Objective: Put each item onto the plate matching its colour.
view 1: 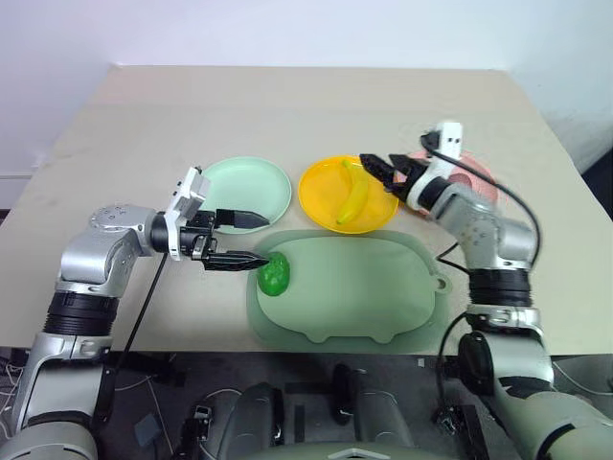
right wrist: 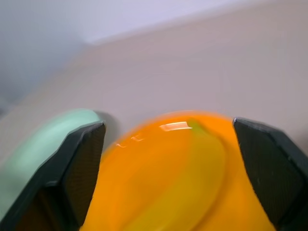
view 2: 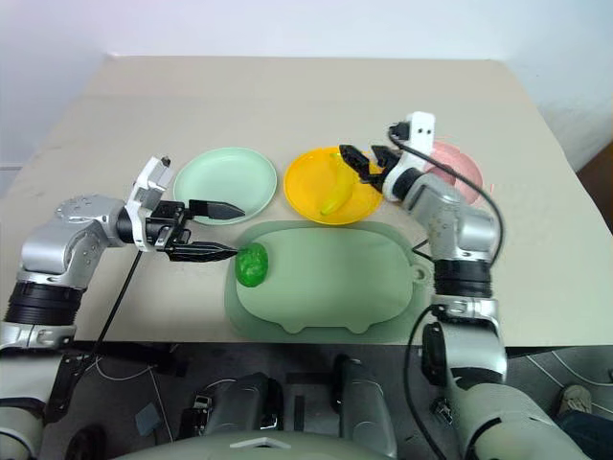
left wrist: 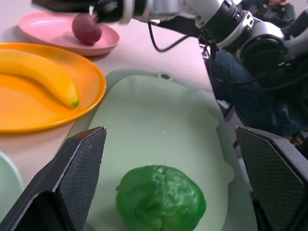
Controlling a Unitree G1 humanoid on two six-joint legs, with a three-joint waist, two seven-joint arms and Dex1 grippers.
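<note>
The bumpy green item [view 1: 273,275] lies on the left end of the large pale green tray [view 1: 364,287]. My left gripper [view 1: 257,240] hangs open just left of it, fingers pointing at it. The banana [view 1: 354,196] rests on the yellow plate [view 1: 321,192]. Above that plate's right rim my right gripper [view 1: 378,165] is open and holds nothing. The dark red fruit [left wrist: 86,29] sits on the pink plate [left wrist: 53,26], which is partly hidden behind my right arm. The mint green plate [view 1: 247,187] has nothing on it.
The three plates stand in a row behind the tray, which lies near the table's front edge [view 1: 287,347]. The tray's tab [view 1: 441,282] points right, toward my right arm. Bare tabletop [view 1: 287,105] stretches behind the plates.
</note>
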